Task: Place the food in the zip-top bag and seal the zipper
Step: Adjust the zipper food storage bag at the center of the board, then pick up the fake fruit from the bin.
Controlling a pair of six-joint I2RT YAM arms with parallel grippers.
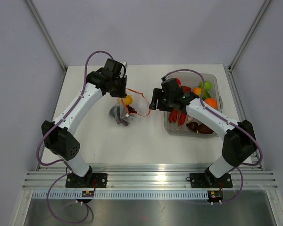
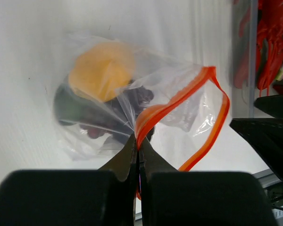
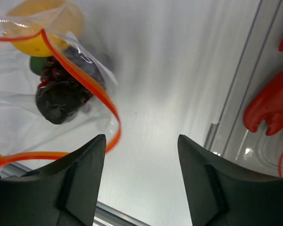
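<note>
The zip-top bag [image 1: 122, 109] lies at the table's middle and holds a yellow-orange fruit [image 2: 101, 70], a green piece [image 3: 37, 63] and dark purple-grey food [image 3: 61, 94]. Its mouth gapes, the red-orange zipper [image 2: 188, 89] bowed into a loop. My left gripper [image 2: 137, 141] is shut on one end of the zipper strip and holds it up. My right gripper [image 3: 141, 141] is open and empty, just right of the bag's mouth, with the zipper loop [image 3: 111, 122] at its left fingertip. More food, red lobster [image 1: 177, 115], orange [image 1: 210, 101] and green [image 1: 205, 86], sits in the tub.
A rigid clear rectangular tub [image 1: 217, 84] stands at the right of the table under my right arm; its wall [image 3: 236, 89] shows in the right wrist view. An aluminium rail [image 1: 146, 179] runs along the near edge. White walls close the back and sides.
</note>
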